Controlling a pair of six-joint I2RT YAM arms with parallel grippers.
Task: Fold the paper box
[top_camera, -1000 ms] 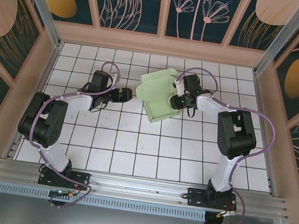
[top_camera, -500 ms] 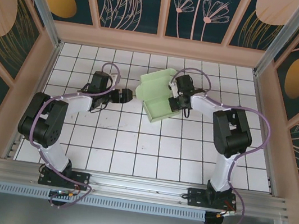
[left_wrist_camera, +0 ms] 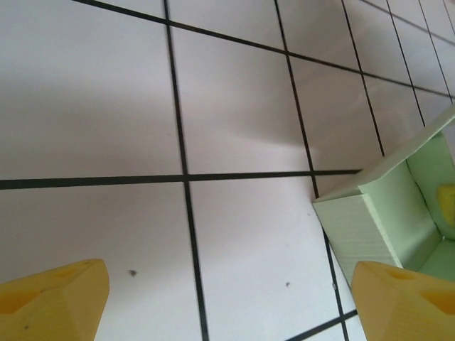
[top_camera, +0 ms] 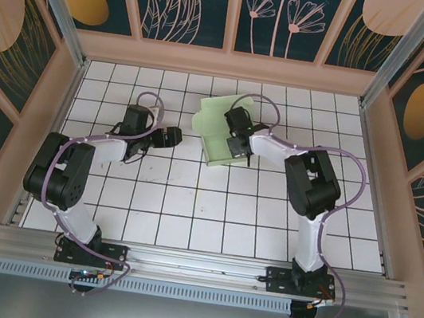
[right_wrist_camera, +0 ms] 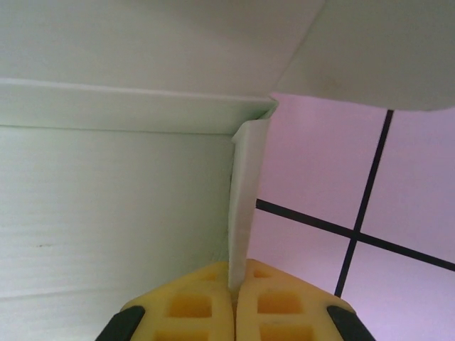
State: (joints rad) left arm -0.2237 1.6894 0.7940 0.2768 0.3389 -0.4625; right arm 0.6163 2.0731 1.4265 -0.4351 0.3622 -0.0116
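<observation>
The white tiled table [top_camera: 186, 219] spreads under the paper box [top_camera: 214, 119], with far more bare tile on the box's near side than beyond it. The box is half formed: pale green card with walls standing and a flap raised at its far side.

The right gripper [top_camera: 237, 136] sits over the box's right part. In its wrist view, it [right_wrist_camera: 233, 284] is pinched tight on the top edge of a thin upright wall [right_wrist_camera: 242, 192] at a corner of the box. The left gripper [top_camera: 172, 137] hovers just off the box's left side with its jaws spread wide and holding nothing. Its yellow fingertips [left_wrist_camera: 53, 302] frame bare tile, and the box's nearest corner [left_wrist_camera: 362, 224] shows ahead of them.

The risk, as I judge it, lies in that one-sided pinch. The card is thin and the box unweighted, so a pull by the right gripper may drag or tip the whole box rather than bend it at a crease. The pinched wall could also buckle or slip free, since nothing braces the box's left side.
</observation>
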